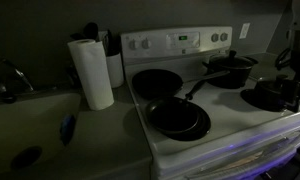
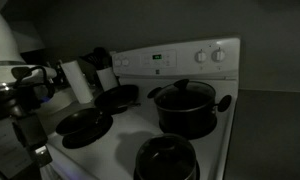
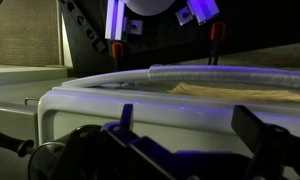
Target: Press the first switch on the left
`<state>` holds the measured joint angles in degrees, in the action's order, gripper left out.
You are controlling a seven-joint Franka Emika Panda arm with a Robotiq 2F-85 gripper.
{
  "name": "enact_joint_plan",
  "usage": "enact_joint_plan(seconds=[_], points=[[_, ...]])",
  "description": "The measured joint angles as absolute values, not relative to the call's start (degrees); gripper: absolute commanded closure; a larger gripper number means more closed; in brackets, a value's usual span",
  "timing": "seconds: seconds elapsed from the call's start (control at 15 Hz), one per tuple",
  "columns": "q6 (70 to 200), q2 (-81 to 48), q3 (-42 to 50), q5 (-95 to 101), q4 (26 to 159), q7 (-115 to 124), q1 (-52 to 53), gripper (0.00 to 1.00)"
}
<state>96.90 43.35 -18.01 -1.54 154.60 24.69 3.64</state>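
The first switch is the small pale round knob at the end of the white stove back panel, on the paper-towel side. It also shows in an exterior view. My gripper is open and empty in the wrist view, its two dark fingers spread before the stove's white front edge. In an exterior view the arm stands low at the stove's front corner, far from the knobs. The fingers themselves are too dark to make out there.
A paper towel roll stands beside the stove. Dark pans and a lidded pot sit on the burners. A sink lies beyond the roll. Greyer knobs sit past the display.
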Motion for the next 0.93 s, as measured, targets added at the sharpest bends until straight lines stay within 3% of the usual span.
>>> enact_joint_plan(seconds=[0.4, 0.93], points=[[99.78, 40.67, -15.13, 3.98, 152.57, 19.06, 3.29, 0.0], [117.41, 22.03, -8.04, 15.54, 137.98, 7.45, 2.24, 0.0]])
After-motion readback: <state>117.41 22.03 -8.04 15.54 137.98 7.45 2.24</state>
